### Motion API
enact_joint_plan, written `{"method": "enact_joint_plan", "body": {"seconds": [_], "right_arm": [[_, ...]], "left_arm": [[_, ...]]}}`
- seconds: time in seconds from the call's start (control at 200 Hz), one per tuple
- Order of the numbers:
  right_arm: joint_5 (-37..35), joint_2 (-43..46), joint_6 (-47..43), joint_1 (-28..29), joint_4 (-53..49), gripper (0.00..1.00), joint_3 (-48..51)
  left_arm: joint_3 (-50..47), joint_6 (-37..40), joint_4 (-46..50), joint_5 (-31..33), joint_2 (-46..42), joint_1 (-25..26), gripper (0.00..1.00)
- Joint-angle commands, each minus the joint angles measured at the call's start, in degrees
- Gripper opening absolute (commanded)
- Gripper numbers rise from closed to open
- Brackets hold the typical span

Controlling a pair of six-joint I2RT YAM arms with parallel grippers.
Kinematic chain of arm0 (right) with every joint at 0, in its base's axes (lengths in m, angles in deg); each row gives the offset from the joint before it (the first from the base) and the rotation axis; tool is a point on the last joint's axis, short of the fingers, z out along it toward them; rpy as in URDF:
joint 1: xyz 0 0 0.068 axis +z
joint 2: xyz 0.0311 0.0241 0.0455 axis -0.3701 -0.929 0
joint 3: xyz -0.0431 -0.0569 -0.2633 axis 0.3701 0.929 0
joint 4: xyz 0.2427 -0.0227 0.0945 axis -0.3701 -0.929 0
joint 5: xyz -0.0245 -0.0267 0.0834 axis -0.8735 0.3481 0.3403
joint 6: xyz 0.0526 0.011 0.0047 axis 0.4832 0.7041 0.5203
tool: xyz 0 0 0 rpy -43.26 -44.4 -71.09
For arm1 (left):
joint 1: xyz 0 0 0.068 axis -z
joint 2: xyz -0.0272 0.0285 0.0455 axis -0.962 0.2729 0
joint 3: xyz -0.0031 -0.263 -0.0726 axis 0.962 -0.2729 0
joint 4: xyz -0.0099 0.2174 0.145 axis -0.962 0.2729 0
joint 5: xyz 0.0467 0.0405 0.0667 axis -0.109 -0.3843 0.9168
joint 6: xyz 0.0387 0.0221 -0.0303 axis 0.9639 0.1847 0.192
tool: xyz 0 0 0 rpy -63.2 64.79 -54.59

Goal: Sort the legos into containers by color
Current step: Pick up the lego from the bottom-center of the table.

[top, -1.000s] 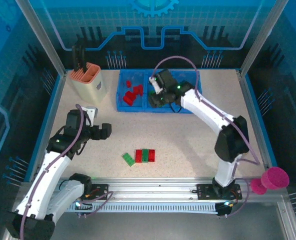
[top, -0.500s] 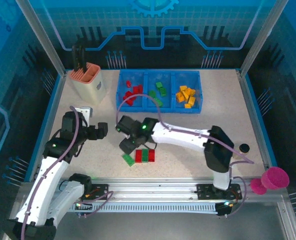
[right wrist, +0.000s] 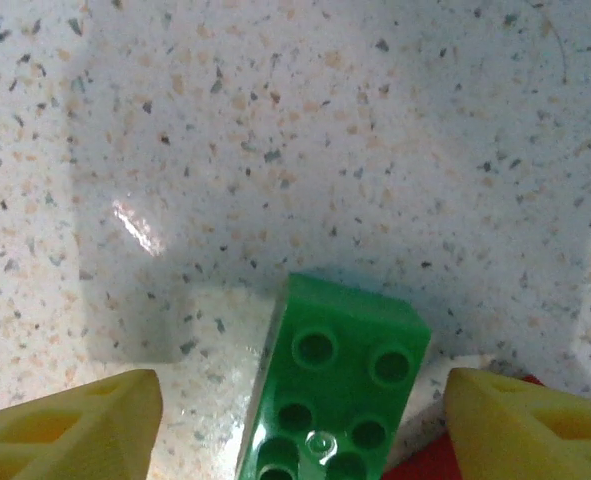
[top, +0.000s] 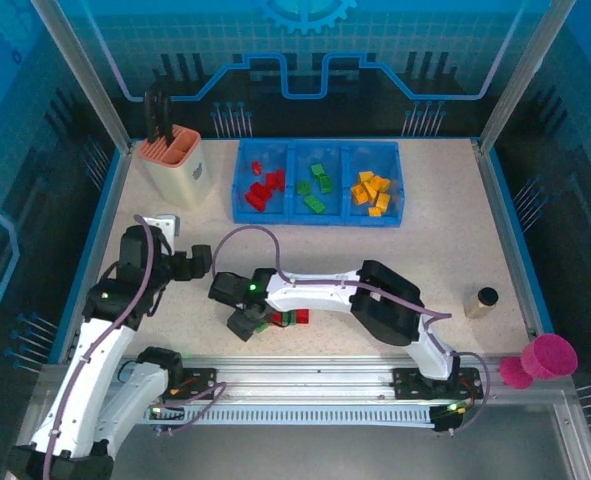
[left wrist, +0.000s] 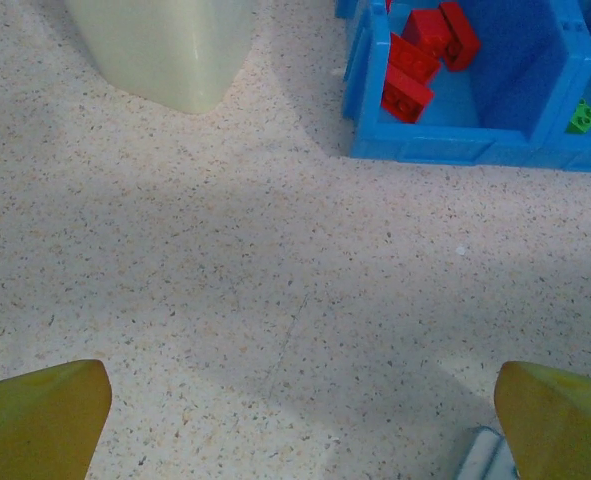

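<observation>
At the near centre of the speckled worktop (top: 415, 250), a small green plastic lego brick (right wrist: 335, 400) lies studs up between the yellow fingers (right wrist: 85, 425) of the right claw (top: 245, 320). The jaws stand partly open, one on each side of the brick. Bare worktop shows on the left side and only a sliver on the right, so nothing is gripped yet. A red brick (right wrist: 450, 462) lies at its lower right corner, touching it or just beside it; I cannot tell which. In the top view a short row of red and green bricks (top: 293, 317) lies just beside the claw.

The step in hand looks like the pickup of this green brick. The next move calls for a square squeeze that leaves the red neighbour behind, then a short move and a release.

The shallow blue plastic tray (top: 320, 221) has three compartments: red bricks (top: 263, 190) in the left one, green bricks (top: 316, 187) in the middle, and orange-yellow bricks (top: 372, 192) in the right. The green brick belongs in the middle.

The left claw (top: 203, 262) hovers wide open and empty over bare worktop.
</observation>
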Motion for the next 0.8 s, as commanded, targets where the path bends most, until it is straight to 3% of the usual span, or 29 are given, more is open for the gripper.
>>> {"method": "enact_joint_plan", "body": {"seconds": [0.0, 0.34, 0.585, 0.796], "right_arm": [[-0.1, -2.8, 0.2, 0.1, -0.8, 0.67, -0.6], [-1.3, -2.9, -1.2, -0.3, -1.3, 0.42, -1.1], [-0.9, 11.9, -7.6, -4.3, 4.1, 0.38, 1.1], [-4.0, 23.3, -14.7, -12.9, 4.4, 0.39, 1.2]], "left_arm": [[0.1, -0.9, 0.6, 0.5, -0.5, -0.6, 1.00], [0.1, -0.9, 0.7, 0.3, -0.3, -0.6, 0.99], [1.1, -1.5, 1.6, -1.9, 0.7, -0.6, 0.99], [3.4, -2.8, 3.5, -6.2, 3.8, -0.6, 0.99]]}}
